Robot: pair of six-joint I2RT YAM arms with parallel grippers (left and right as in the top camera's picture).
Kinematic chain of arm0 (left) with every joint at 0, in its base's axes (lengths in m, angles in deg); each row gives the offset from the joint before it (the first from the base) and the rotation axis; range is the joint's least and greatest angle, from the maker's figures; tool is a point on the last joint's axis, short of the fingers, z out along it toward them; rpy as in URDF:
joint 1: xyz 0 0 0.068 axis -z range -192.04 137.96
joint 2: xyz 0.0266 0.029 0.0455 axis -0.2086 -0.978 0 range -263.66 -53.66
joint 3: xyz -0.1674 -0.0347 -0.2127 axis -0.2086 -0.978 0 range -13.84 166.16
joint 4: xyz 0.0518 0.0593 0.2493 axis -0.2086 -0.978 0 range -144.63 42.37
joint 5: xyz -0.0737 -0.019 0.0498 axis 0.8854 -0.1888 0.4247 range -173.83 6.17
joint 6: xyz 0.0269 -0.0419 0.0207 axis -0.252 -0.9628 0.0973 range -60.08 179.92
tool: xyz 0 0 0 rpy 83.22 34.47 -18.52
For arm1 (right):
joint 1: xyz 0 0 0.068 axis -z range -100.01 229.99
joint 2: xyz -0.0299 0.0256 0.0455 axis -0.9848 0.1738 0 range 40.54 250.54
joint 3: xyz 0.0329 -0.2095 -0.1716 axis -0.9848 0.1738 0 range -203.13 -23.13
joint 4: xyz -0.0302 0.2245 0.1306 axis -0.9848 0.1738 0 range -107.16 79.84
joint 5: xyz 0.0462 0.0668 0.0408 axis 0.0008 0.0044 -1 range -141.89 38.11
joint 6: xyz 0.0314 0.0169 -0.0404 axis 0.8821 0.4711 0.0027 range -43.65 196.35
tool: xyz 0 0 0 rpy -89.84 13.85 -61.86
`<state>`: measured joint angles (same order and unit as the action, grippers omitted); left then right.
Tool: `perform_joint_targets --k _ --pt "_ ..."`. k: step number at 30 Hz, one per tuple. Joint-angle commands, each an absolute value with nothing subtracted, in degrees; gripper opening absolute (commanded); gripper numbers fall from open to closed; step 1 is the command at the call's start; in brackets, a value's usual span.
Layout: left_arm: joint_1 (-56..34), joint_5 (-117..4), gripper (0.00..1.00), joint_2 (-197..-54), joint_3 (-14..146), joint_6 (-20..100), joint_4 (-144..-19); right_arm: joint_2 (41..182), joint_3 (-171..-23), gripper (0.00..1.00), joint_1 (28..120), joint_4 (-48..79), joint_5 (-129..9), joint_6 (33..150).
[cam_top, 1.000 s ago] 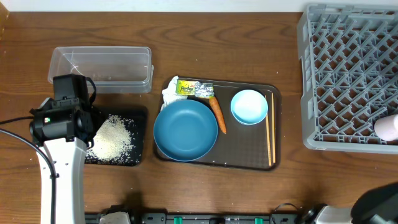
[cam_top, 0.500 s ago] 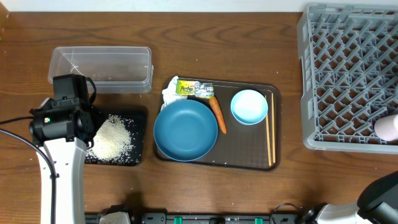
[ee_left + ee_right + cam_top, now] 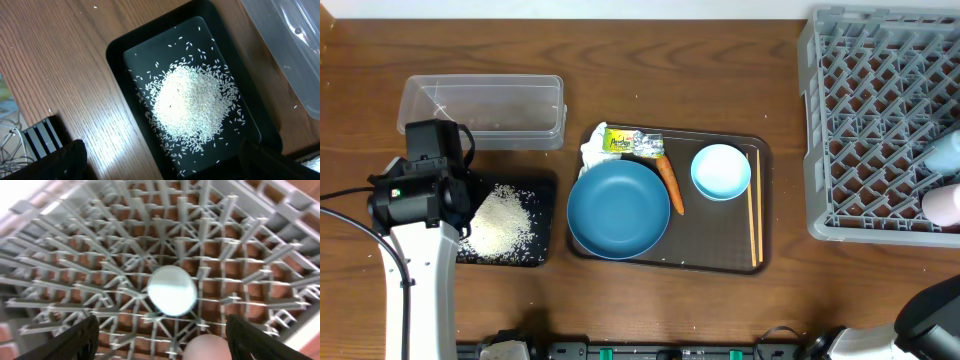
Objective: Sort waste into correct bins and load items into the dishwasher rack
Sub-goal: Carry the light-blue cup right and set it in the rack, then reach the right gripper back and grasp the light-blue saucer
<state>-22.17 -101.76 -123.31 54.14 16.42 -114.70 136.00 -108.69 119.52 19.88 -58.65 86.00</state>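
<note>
White rice (image 3: pixel 500 222) lies heaped in the black tray (image 3: pixel 542 185), and it also shows in the left wrist view (image 3: pixel 192 102). My left gripper (image 3: pixel 162 162) hangs open and empty over that tray's near end. The carrot (image 3: pixel 670 185), wrapper (image 3: pixel 633 144), tissue (image 3: pixel 590 152), blue plate-bowl (image 3: pixel 618 208), light-blue bowl (image 3: pixel 721 171) and chopsticks (image 3: pixel 754 205) sit on the brown tray (image 3: pixel 720 250). My right gripper (image 3: pixel 162 337) is open and empty above the grey rack (image 3: pixel 865 130). Below it stand a white cup (image 3: pixel 172 290) and a pinkish cup (image 3: pixel 207 349).
The clear tub (image 3: pixel 483 110) stands behind the black tray and looks empty. My left arm (image 3: pixel 415 190) covers the black tray's left side. In the overhead view the two cups (image 3: pixel 942 180) sit at the rack's right edge. Cables lie at the table's front.
A white cup has appeared in the rack at the right edge of the overhead view, above the pinkish cup. The left arm and the brown tray's things have not moved.
</note>
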Motion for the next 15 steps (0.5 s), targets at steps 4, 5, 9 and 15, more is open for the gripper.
perform_joint_targets --k 4,5,9,15 --pt "-22.5 -101.9 0.99 -123.3 54.8 16.1 -114.9 129.3 -110.9 0.80 114.2 21.6 -69.4 89.0" --pt "-22.5 -101.9 0.99 -123.3 54.8 16.1 -114.9 128.3 -110.9 0.80 112.9 22.6 -70.9 89.8" --pt "-22.5 -101.9 0.99 -123.3 54.8 16.1 -114.9 126.2 -110.9 0.80 106.1 27.6 -76.6 90.7" --pt "-22.5 -101.9 0.99 -123.3 54.8 16.1 -114.9 126.5 -109.6 0.80 90.8 34.4 -76.9 90.2"
